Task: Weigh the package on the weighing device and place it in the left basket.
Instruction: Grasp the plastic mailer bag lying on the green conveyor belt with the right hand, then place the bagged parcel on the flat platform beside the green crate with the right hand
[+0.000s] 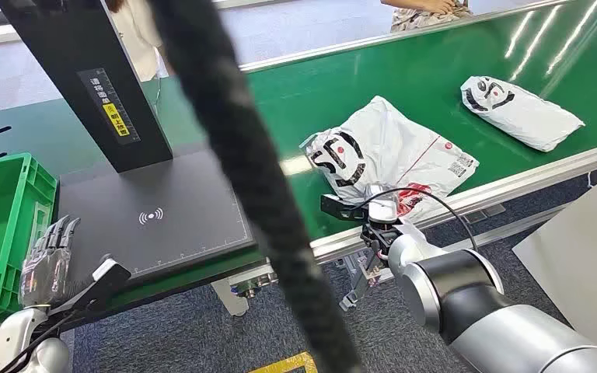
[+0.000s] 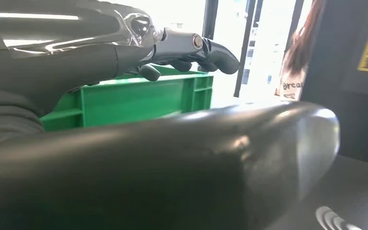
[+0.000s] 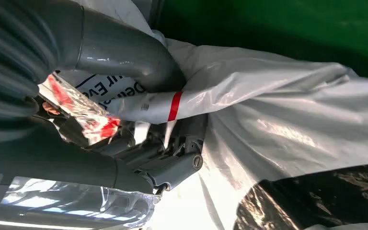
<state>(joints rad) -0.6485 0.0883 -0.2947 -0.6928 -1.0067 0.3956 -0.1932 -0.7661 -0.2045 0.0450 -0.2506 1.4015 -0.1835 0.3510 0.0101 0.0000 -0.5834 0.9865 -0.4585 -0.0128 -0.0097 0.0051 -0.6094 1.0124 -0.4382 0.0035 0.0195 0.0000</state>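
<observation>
Gripping package edge: right hand (image 3: 124, 120) was clamped on the white package (image 1: 392, 151) at the green belt's (image 1: 435, 70) near edge.
Left hand (image 1: 47, 256) was held open, fingers straight, between green basket (image 1: 0, 202) and black scale plate (image 1: 163, 202).

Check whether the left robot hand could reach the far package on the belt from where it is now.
Probably not. The left robot hand sits open by the green basket, with the scale platform and its black post between it and the far package. The right robot hand is nearer but already grips the near package.
</observation>
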